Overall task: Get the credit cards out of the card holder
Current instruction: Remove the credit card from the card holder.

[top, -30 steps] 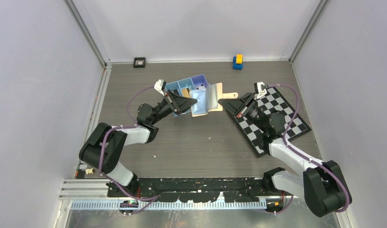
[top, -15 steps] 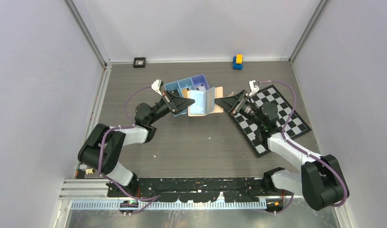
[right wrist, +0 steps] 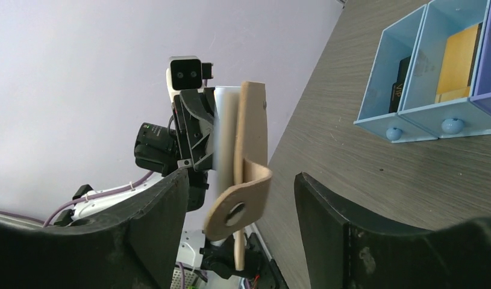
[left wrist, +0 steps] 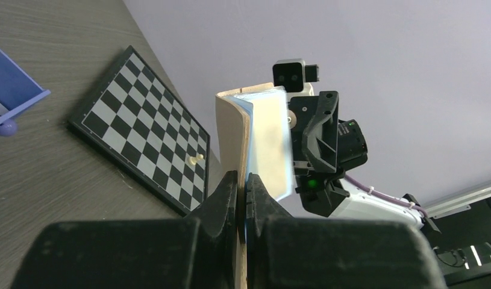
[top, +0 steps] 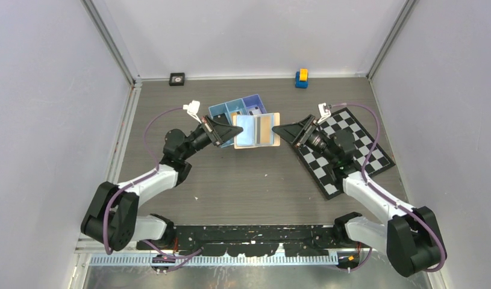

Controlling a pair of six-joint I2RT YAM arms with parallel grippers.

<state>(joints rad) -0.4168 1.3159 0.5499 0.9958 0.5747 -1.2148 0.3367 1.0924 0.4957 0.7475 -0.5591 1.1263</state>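
On the left side of the table (top: 170,174) the left gripper (top: 232,130) is closed tightly on the left edge of the card holder (top: 256,130) and holds it up above the table; in the left wrist view the two fingers (left wrist: 222,195) press together on the tan cover, with no gap between them. The card holder is open like a book, its inside facing up to the top camera. The left half shows a pale blue surface (top: 246,127), but I cannot tell if this is a card or the lining; the right half is tan.

Just behind the holder the blue tray (top: 221,111) stands on the table; in the right wrist view one compartment has a black card (right wrist: 403,78) standing in it, and the next one has an orange-tan card (right wrist: 458,60).

To the right of the holder the right gripper (top: 278,130) has its jaws wide apart; the snap tab (right wrist: 237,208) of the holder hangs between the two fingers (right wrist: 164,223), and neither finger touches it. At the back edge sits a small yellow and blue block (top: 301,77); on the right lies the chessboard (top: 375,158), under the right arm, with one white pawn (left wrist: 196,160) on it.
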